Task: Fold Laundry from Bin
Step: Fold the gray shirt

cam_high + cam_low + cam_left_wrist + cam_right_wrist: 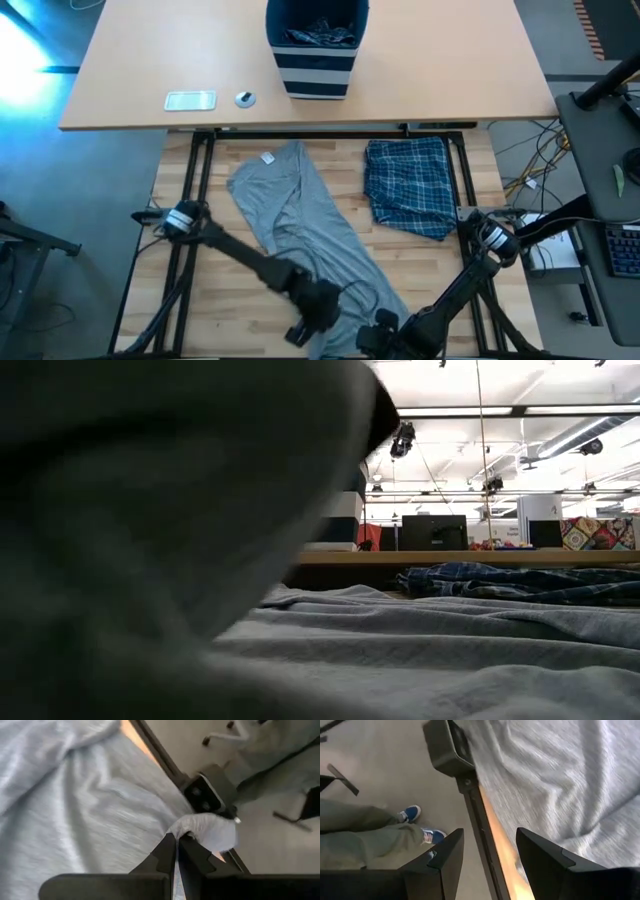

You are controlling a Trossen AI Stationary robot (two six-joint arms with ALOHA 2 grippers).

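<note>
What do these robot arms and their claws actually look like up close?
Both arms are slim, dark and jointed, each with a pale silvery collar near its base and black cables trailing off. The left gripper ends in two flat, matt black, wedge-shaped fingers. The right gripper has the same blocky black fingers with angular, chamfered edges. No markings show.

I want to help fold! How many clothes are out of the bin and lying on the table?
2. The grey T-shirt lies spread across the table's middle; the plaid garment lies folded to its right. More laundry sits in the bin, partly hidden.
</note>
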